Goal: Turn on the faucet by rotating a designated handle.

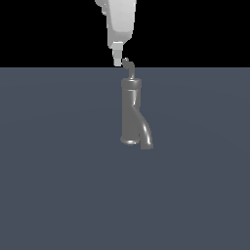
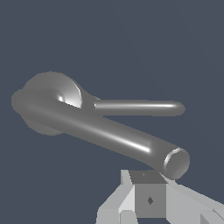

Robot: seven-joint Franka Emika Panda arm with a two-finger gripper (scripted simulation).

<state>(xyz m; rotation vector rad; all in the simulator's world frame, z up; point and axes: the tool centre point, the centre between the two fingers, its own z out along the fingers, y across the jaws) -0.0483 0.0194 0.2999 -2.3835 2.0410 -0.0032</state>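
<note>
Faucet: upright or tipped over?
Upright: in the exterior view the faucet body stands vertical, collar on top, spout at its base on the floor.

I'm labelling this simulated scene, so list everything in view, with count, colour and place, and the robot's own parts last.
faucet: one, grey metallic, upright on the floor near the middle of the exterior view, short curved spout at its base angling toward the exterior view's right.
handle: one, thin grey rod, rising from the top of the faucet; in the wrist view it is the thicker rod below the slimmer spout.
floor: one, flat blue-grey surface, filling the lower part of the exterior view.
gripper: one, white, coming down from the top edge, its tip just beside the handle toward the exterior view's left; whether open or shut cannot be told.
</note>
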